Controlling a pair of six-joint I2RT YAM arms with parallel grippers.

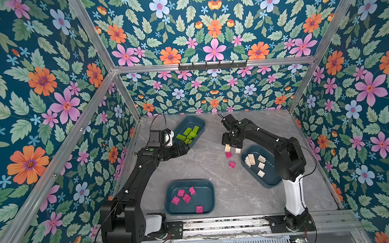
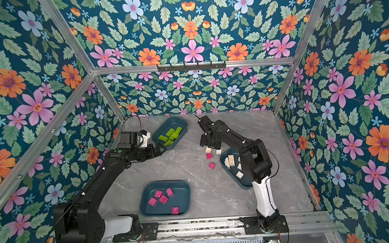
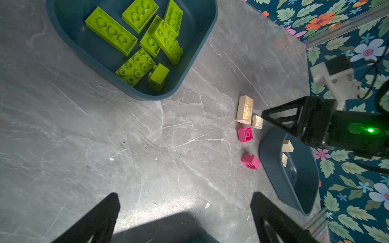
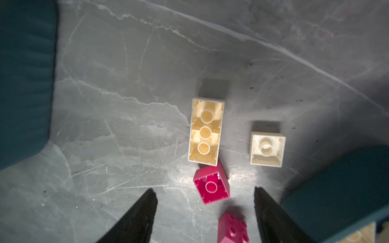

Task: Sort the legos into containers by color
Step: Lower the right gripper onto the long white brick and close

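Four loose legos lie on the grey table: a long cream brick (image 4: 206,131), a square cream brick (image 4: 267,149) and two pink bricks (image 4: 211,185) (image 4: 232,229). My right gripper (image 4: 204,190) (image 1: 233,145) hangs open just above them, empty, with the nearer pink brick between its fingers' line. My left gripper (image 3: 185,195) (image 1: 185,148) is wide open and empty over bare table, beside the container (image 1: 189,123) of green bricks (image 3: 111,31). A second container (image 1: 206,194) holds pink bricks (image 1: 180,192). The third container (image 1: 267,180) holds cream bricks (image 1: 251,159).
The cream container's rim lies close beside the right gripper and the loose bricks. Flowered walls and aluminium posts (image 1: 128,95) enclose the table on three sides. Both arm bases sit on a rail (image 1: 217,226) at the front edge.
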